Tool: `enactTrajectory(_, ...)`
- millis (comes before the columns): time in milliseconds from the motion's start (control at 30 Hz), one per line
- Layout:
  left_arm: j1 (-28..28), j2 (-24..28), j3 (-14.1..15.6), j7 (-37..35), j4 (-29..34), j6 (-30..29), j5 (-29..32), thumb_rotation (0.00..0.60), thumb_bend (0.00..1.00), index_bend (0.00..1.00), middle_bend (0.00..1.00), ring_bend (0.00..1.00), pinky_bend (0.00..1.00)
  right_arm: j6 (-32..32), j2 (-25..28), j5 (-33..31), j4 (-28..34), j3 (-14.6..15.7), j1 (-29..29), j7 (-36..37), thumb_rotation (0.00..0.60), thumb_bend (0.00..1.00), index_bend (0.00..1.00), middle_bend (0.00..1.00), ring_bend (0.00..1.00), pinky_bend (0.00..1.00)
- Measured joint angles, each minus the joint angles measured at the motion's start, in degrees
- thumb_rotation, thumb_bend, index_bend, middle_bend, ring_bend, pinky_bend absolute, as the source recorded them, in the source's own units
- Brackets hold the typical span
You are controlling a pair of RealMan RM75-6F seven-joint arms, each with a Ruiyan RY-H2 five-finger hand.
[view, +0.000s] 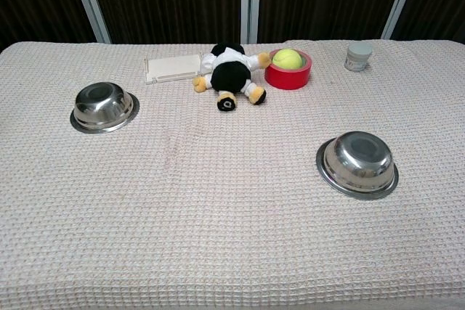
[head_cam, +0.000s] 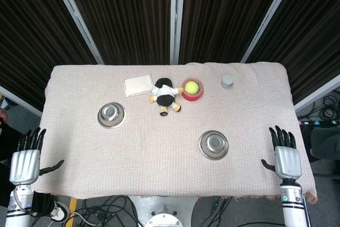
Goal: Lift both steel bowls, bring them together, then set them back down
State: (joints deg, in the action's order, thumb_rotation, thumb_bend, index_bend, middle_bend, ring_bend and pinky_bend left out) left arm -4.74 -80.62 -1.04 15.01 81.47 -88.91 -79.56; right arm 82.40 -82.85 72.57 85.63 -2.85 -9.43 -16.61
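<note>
Two steel bowls stand upside down on the cloth-covered table. One bowl (head_cam: 111,115) (view: 104,107) is on the left side. The other bowl (head_cam: 214,144) (view: 357,163) is nearer the front right. My left hand (head_cam: 26,160) hovers at the table's front left corner, fingers spread, holding nothing. At the front right corner my right hand (head_cam: 286,156) is likewise spread and empty. Both hands are well apart from the bowls. The chest view shows neither hand.
Along the back sit a white flat box (head_cam: 138,85) (view: 173,67), a plush toy (head_cam: 166,95) (view: 229,75), a red tape roll (head_cam: 192,90) (view: 288,72) with a tennis ball (view: 288,58) in it, and a small grey pot (head_cam: 227,81) (view: 358,56).
</note>
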Motion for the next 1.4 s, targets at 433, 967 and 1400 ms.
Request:
enactTrajectory(433, -3.2, 1.0, -1.4, -4.7, -0.4, 7.0, -0.5, 0.588, 0.01, 0.06, 0.04, 0.00, 0.12, -5.6, 2.8, -2.6, 7.1, -2.0, -2.3, -4.3, 0.600, 0.09, 0.00, 0.00, 0.00, 0.00)
enactTrajectory(967, -23.2, 8.2, -7.8, -7.5, -1.0, 36.9, 4.5, 0.600, 0.01, 0.06, 0.03, 0.00, 0.11, -22.8, 3.6, -25.5, 14.9, -6.5, -18.6, -25.5, 0.600, 0.10, 0.00, 0.00, 0.00, 0.00)
enactTrajectory(1400, -34.1, 0.9, -7.5, -16.7, -15.2, 46.7, 0.4, 0.600, 0.01, 0.06, 0.03, 0.00, 0.11, -27.0, -3.2, -34.2, 9.7, -5.2, -26.7, -26.6, 0.600, 0.10, 0.00, 0.00, 0.00, 0.00)
